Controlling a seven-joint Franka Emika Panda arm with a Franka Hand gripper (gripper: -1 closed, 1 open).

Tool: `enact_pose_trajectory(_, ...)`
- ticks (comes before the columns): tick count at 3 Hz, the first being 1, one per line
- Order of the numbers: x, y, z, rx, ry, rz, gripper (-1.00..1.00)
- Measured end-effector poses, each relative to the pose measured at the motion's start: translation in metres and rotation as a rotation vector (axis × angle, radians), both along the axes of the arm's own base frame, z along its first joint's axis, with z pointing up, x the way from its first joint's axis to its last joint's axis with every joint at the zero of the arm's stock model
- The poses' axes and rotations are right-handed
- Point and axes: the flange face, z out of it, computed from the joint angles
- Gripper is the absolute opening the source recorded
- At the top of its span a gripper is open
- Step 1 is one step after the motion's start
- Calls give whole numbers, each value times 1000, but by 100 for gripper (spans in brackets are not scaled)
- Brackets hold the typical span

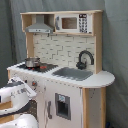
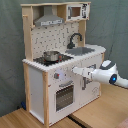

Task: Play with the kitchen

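The kitchen (image 1: 95,107) is a tall white and light-wood toy unit, seen in both exterior views. A metal pot (image 1: 32,62) stands on its stovetop. Beside the pot are the grey sink (image 1: 74,73) and the black faucet (image 1: 85,58). In the second exterior view, my gripper (image 2: 75,70) reaches in from the second exterior view's right. It is level with the knobs (image 2: 56,76) and close to the front panel, above the oven door (image 2: 64,95). Whether it touches the panel is unclear. In the first exterior view, the gripper (image 1: 31,90) is at the lower left, by the kitchen's front.
A range hood (image 2: 49,21) and a toy microwave (image 2: 75,11) sit on the top shelf. The kitchen stands on a wooden surface (image 2: 100,112). A grey-green curtain (image 2: 10,50) hangs behind it. A small dispenser panel (image 1: 63,106) is on the lower front.
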Motion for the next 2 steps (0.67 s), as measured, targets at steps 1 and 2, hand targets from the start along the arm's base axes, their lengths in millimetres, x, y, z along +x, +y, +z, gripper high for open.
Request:
enact_pose_trajectory(1, 19, -15, 7, 31, 13, -5, 100)
enact_pose_trajectory(2, 27, -8, 6, 26, 13, 1, 100)
